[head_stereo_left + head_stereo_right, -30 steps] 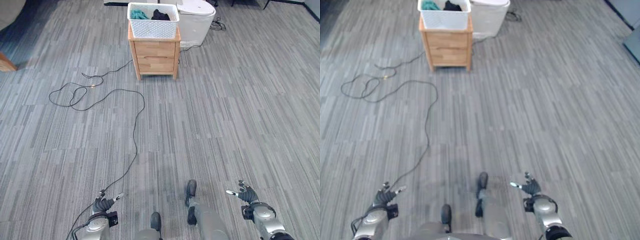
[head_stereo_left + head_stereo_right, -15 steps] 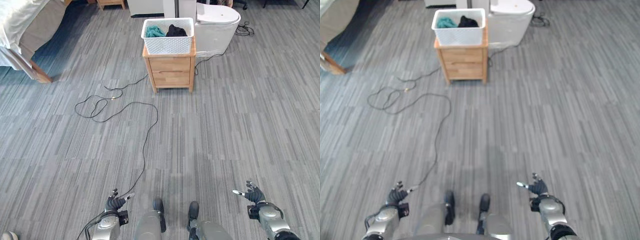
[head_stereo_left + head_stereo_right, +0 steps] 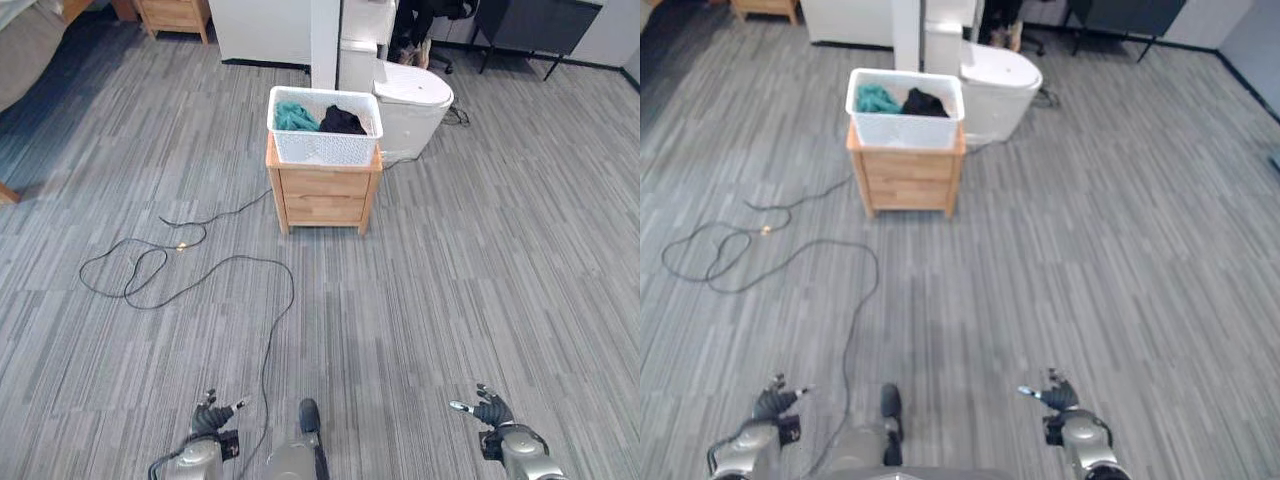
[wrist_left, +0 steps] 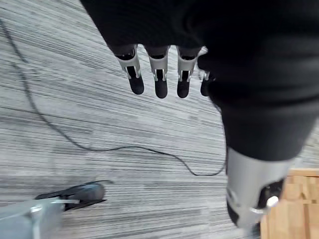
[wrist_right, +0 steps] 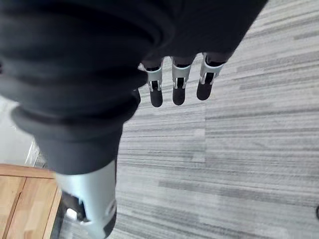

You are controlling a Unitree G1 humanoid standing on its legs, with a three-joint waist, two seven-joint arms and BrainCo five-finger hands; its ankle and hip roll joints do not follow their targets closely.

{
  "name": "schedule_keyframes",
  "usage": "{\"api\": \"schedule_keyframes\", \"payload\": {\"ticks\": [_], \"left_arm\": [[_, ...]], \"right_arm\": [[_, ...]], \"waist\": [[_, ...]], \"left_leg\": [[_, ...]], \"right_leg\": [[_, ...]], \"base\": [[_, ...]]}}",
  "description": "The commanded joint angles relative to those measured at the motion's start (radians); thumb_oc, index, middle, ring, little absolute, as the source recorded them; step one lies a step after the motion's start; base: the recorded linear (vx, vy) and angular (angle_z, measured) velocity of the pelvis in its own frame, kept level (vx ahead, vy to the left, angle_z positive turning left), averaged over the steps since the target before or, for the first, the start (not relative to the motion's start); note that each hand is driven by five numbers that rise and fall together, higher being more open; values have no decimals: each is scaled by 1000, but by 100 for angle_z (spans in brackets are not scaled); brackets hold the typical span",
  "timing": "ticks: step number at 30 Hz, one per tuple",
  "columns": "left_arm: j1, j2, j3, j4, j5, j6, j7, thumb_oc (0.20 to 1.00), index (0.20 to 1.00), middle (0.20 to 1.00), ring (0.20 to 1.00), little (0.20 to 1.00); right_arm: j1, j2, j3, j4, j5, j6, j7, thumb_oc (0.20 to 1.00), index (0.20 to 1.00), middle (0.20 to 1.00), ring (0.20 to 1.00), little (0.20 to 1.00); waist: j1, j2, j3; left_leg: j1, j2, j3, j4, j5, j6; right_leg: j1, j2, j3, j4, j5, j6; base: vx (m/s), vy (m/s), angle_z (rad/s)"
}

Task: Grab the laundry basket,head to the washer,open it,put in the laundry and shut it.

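On the far left a black cable (image 3: 150, 280) loops loosely over the grey plank floor (image 3: 480, 290), a likely snag to steer round when walking forward. Low in the left eye view, the left hand (image 3: 210, 420) hangs at the robot's side with its fingers (image 4: 158, 79) straight and slightly apart, holding nothing; it is probably kept loose because the approach is not yet finished.

Further up and near the middle stands a small wooden nightstand (image 3: 322, 195), and the white perforated laundry basket (image 3: 323, 128) sits on its top, which puts the rim at a handy height for two hands. Inside lie a teal garment (image 3: 292, 116) to the left and a black garment (image 3: 343, 121) to the right. Just beside the nightstand, behind it to the right, is the white round-lidded toilet (image 3: 412, 100), lid down.

At the lower right, the right hand (image 3: 494, 415) mirrors the left: fingers (image 5: 174, 83) extended, spread, empty. Both hands are well apart from the basket, so I judge the grab still lies ahead.
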Motion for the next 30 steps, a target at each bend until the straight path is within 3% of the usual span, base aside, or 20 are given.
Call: {"api": "schedule_keyframes", "payload": {"ticks": [1,3,6,8,14,16,17,18,21,22,24,25,29,30], "left_arm": [[8,28,-14,-47,24,-20,17,1000,1000,1000,1000,1000],[8,29,-10,-48,24,-21,18,1000,1000,1000,1000,1000],[8,23,-9,-37,25,-22,18,1000,1000,1000,1000,1000],[-10,9,-5,2,33,-19,22,1000,1000,1000,1000,1000],[-18,-12,-7,31,56,-25,14,1000,1000,1000,1000,1000],[-16,-14,-15,34,66,-27,12,1000,1000,1000,1000,1000],[-12,-20,-22,42,73,-27,10,1000,1000,1000,1000,1000],[-12,-20,-22,42,73,-27,10,1000,1000,1000,1000,1000],[-12,-28,-31,21,53,-28,11,1000,1000,1000,1000,1000],[-10,-29,-39,-3,41,-30,12,1000,1000,1000,1000,1000],[-13,-31,-42,-4,37,-29,14,1000,1000,1000,1000,1000],[-24,-36,-53,6,39,-26,12,1000,1000,1000,1000,1000],[-25,-40,-68,6,47,-20,5,1000,1000,1000,1000,1000],[-20,-39,-71,-3,47,-17,4,1000,1000,1000,1000,1000]], "right_arm": [[-59,-49,5,-67,-5,-21,5,1000,1000,1000,1000,1000],[-62,-51,8,-70,-6,-21,6,1000,1000,1000,1000,1000],[-62,-52,14,-79,-10,-20,3,1000,1000,1000,1000,1000],[-61,-47,5,-73,-7,-15,-4,1000,1000,1000,1000,1000],[-53,-51,3,-82,-17,-15,1,1000,1000,1000,1000,1000],[-34,-53,-4,-78,-11,-16,6,1000,1000,1000,1000,1000],[-17,-62,-12,-76,-6,-19,10,1000,1000,1000,1000,1000],[-17,-62,-12,-76,-6,-19,10,1000,1000,1000,1000,1000],[-12,-80,-22,-73,5,-21,7,1000,1000,1000,1000,1000],[-8,-91,-26,-83,18,-22,-1,1000,1000,1000,1000,1000],[-10,-94,-26,-78,22,-20,-1,1000,1000,1000,1000,1000],[-18,-101,-29,-68,29,-18,-6,1000,1000,1000,1000,1000],[-20,-110,-36,-66,34,-19,-10,1000,1000,1000,1000,1000],[-19,-113,-32,-64,33,-19,-15,1000,1000,1000,1000,1000]], "waist": [[-9,28,48],[-18,35,58],[-41,51,79],[-68,52,101],[-103,53,106],[-112,46,90],[-129,57,73],[-129,57,72],[-142,67,72],[-134,67,76],[-130,65,79],[-117,56,83],[-108,51,81],[-87,69,89]], "left_leg": [[5,49,-42,88,-119,-75],[34,44,-42,74,-126,-72],[113,23,-57,28,-150,-71],[175,-1,-80,9,-178,-75],[256,-30,-123,1,-240,-78],[289,-50,-149,12,-281,-80],[314,-37,-169,47,-312,-101],[314,-37,-169,47,-311,-101],[250,3,-166,287,-236,-158],[194,42,-157,410,-172,-170],[167,44,-157,430,-169,-161],[90,28,-163,419,-194,-139],[19,19,-151,294,-214,-121],[-31,32,-171,156,-107,-139]], "right_leg": [[-211,32,26,127,137,44],[-247,32,4,124,140,41],[-322,40,-65,16,142,32],[-381,42,-99,-111,186,56],[-446,50,-89,-177,231,74],[-414,47,-58,-191,245,64],[-400,54,-44,-162,235,44],[-400,54,-44,-162,235,44],[-350,57,-59,-138,206,-2],[-306,77,-63,-141,170,-34],[-290,81,-61,-142,153,-41],[-253,82,-45,-154,130,-43],[-216,79,-35,-173,104,-31],[-176,108,-17,-176,79,-38]], "base": [[298,298,-2],[192,153,-3],[309,100,13],[394,62,12],[339,-1,26],[495,-105,37],[443,-126,87],[471,-174,129],[304,-170,86],[261,-182,1],[262,-112,-13],[258,-72,-24],[295,25,-14],[326,90,-1]]}}
